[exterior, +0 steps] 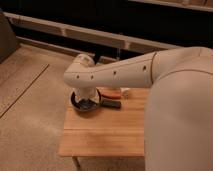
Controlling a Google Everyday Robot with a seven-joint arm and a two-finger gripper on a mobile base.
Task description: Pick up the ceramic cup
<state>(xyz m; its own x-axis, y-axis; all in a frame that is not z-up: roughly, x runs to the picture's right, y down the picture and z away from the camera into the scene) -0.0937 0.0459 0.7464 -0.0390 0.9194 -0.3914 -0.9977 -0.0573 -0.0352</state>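
Observation:
The ceramic cup shows as a small cream-white shape at the far side of the wooden table, partly hidden behind my white arm. My gripper hangs below the wrist at the table's far left corner, directly over the wide dark bowl. The gripper is about a hand's width left of the cup and apart from it.
An orange-red object and a small flat dark object lie between the bowl and the cup. My large white body fills the right side. A dark wall with a pale rail runs behind the table.

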